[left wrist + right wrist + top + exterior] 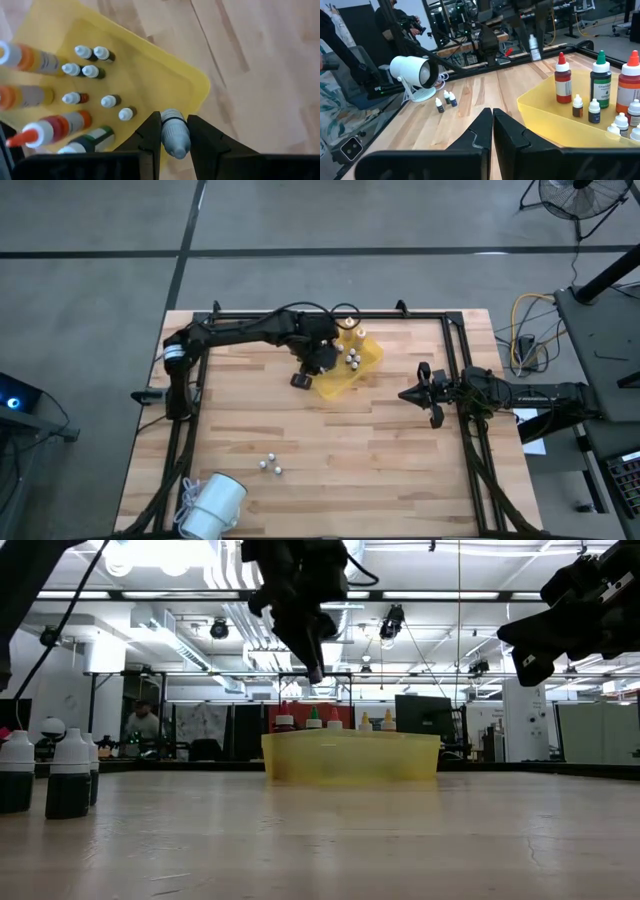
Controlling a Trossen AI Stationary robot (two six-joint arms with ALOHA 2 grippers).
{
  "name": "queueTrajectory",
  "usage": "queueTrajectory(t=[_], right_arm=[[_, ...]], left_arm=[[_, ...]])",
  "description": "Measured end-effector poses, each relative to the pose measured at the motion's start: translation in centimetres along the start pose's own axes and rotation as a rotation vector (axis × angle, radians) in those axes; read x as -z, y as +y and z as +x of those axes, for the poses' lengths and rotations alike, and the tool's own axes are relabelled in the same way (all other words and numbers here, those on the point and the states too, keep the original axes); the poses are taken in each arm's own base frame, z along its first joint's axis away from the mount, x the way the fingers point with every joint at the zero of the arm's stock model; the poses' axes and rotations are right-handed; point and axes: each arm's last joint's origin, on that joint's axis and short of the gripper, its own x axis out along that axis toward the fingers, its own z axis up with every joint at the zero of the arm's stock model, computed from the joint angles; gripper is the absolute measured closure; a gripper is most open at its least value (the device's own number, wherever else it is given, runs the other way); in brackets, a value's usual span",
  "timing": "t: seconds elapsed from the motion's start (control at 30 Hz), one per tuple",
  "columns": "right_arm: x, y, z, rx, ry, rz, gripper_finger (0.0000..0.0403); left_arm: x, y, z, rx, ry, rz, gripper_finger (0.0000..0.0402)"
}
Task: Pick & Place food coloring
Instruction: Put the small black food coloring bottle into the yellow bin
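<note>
Left wrist view: my left gripper (175, 137) pinches a tiny ribbed pale-capped bottle (175, 136) above the shiny yellow tray (165, 75). The right gripper (492, 131) is closed and empty over the striped wooden table (400, 460).

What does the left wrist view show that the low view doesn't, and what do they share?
Only the left wrist view shows the small pale-capped bottle clamped between the left gripper jaws, and seven tiny white-capped bottles standing inside the tray. Only the low view shows three dark white-capped bottles on the bare wooden table, and the right gripper hanging high. Both show the yellow plastic tray with tall pointed-cap dropper bottles in it.
</note>
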Motion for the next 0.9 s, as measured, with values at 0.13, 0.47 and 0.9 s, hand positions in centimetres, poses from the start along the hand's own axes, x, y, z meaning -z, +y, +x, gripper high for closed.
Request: queueTrajectory(t=[0.13, 0.47, 0.9], right_arm=[[0.0, 0.0, 0.0, 0.000, 0.000, 0.000, 0.0394], [0.0, 0.0, 0.0, 0.000, 0.000, 0.000, 0.0394], [0.0, 0.0, 0.0, 0.000, 0.000, 0.000, 0.0394]], left_arm=[[0.1, 0.3, 1.3, 0.018, 0.026, 0.129, 0.0347], [0.9, 1.3, 4.6, 0.051, 0.122, 0.174, 0.0347], [-0.3, 4.4, 4.1, 0.023, 0.142, 0.135, 0.0347]])
